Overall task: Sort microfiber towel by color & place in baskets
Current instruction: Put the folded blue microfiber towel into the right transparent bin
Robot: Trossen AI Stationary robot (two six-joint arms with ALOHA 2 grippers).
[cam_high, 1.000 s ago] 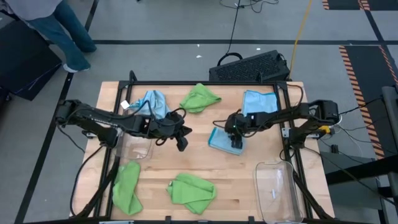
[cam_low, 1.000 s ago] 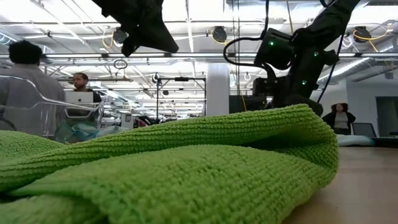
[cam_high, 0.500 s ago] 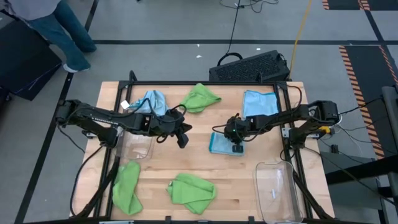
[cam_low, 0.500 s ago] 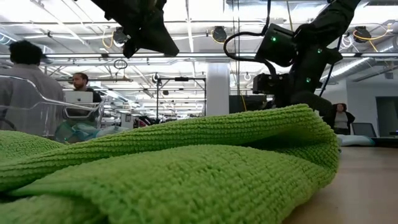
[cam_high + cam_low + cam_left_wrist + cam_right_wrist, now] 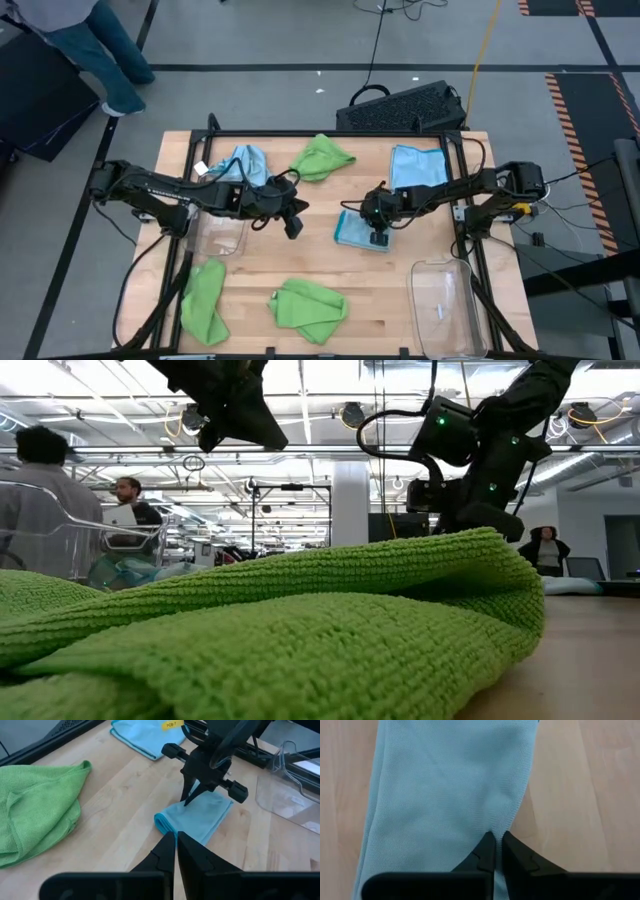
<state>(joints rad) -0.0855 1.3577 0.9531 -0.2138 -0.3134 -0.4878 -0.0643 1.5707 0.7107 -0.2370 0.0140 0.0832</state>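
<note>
The right tool (image 5: 380, 238) is clenched on the folded light-blue microfiber towel (image 5: 357, 229); lift straight up before carrying it basketward. The left tool (image 5: 292, 228) hovers clenched, empty.

Setting: robotics lab in an open industrial hall. The wooden surface (image 5: 300, 265) stands on grey floor with orange-black hazard tape (image 5: 585, 105) beside it. Behind the surface: white ceiling trusses (image 5: 320, 405), people (image 5: 130, 510) at a laptop (image 5: 128, 517), loose cables (image 5: 375, 40).
</note>
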